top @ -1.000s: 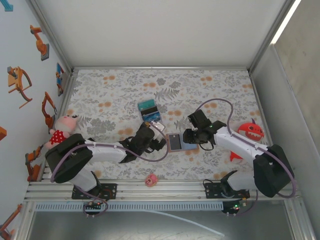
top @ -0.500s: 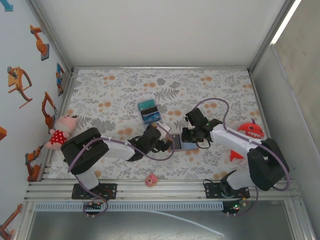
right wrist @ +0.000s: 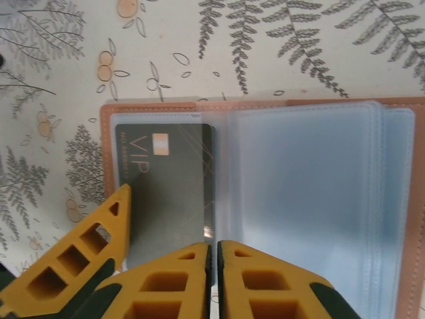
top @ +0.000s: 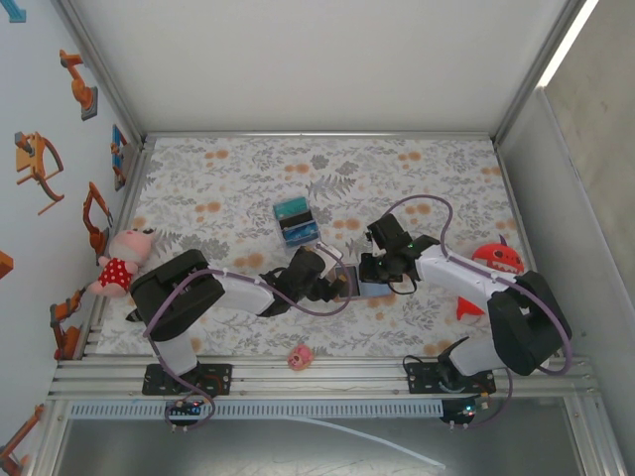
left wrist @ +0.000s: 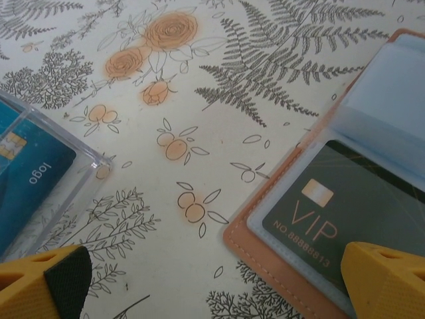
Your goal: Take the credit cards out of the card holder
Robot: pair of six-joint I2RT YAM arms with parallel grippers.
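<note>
Tan card holder (right wrist: 305, 199) lies open. Your right gripper (right wrist: 214, 269) is pinched closed over it; left gripper (left wrist: 214, 284) gapes wide.

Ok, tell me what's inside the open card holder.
A dark VIP card sits in one clear sleeve of the card holder; the other pale sleeves look empty. Yellow fingers cover their lower edges.

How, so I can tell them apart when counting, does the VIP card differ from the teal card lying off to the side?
Colour: the VIP card is dark grey-green, the teal card bright blue-green.
Print: the VIP card reads VIP with a number, the teal card reads logo.
Place: the VIP card sits in a clear sleeve of the open brown wallet; the teal card lies under clear hard plastic on the table, apart from the wallet.
Both lie flat and show a pale chip mark.
</note>
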